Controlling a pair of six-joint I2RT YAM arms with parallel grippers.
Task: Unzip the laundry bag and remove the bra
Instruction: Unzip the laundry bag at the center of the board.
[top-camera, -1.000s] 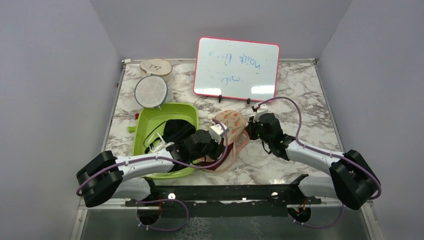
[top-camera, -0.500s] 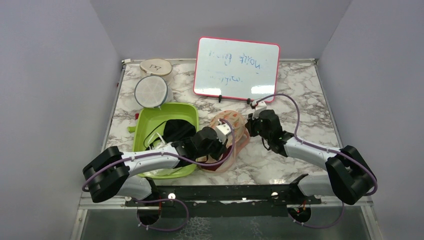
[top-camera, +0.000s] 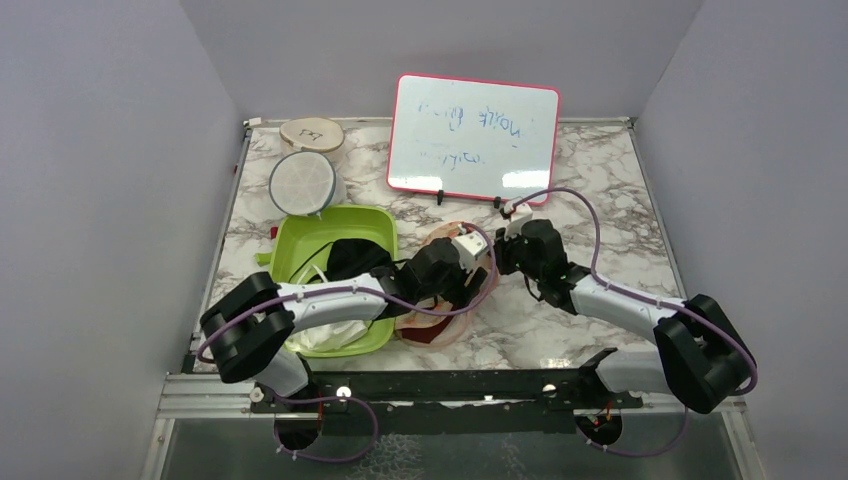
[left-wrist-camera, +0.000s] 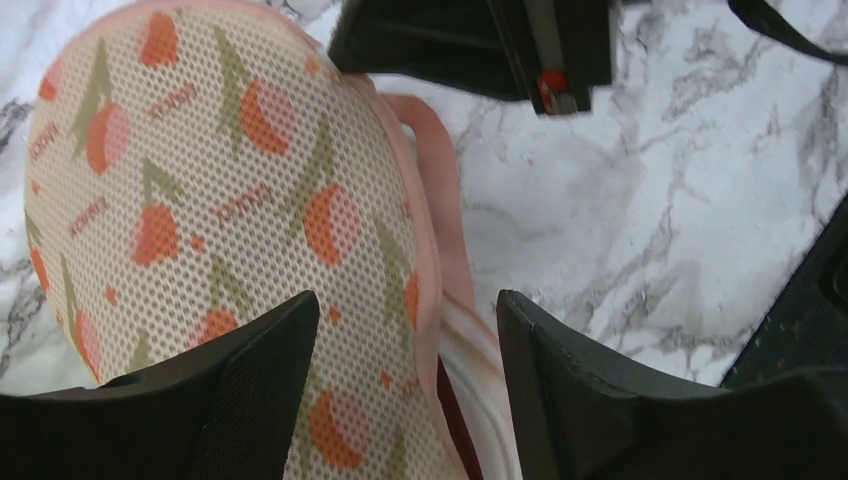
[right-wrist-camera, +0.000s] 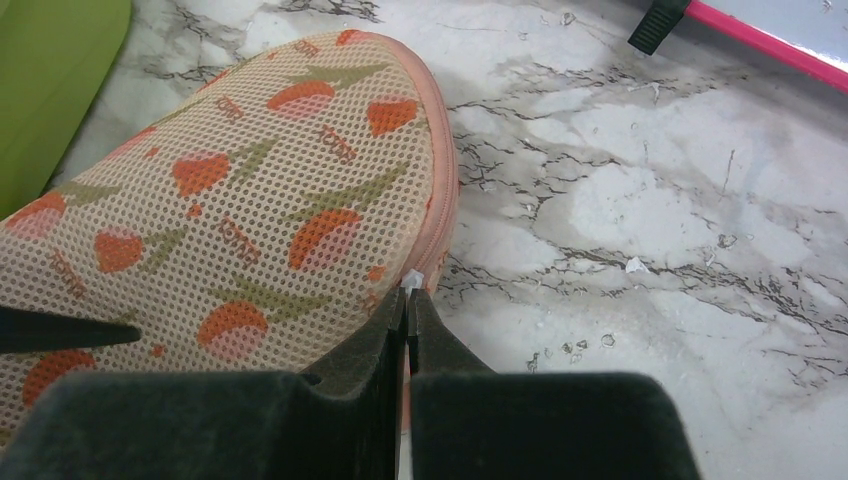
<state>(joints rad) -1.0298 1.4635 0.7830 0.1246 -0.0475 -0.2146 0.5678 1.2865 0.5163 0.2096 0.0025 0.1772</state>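
Where the right gripper (right-wrist-camera: 408, 296) meets the pink trim of the laundry bag (right-wrist-camera: 250, 200), its fingers are pressed tight together, nipping a small white tab at the rim. Opposite it, the left gripper (left-wrist-camera: 405, 310) stands with its fingers well apart, hanging over the same trimmed edge and holding nothing. The bag lies on the marble table (right-wrist-camera: 650, 200), between the two arms and just beside the green tub (top-camera: 300, 240). A dark maroon patch, the bra (top-camera: 430, 336), shows at the bag's near end.
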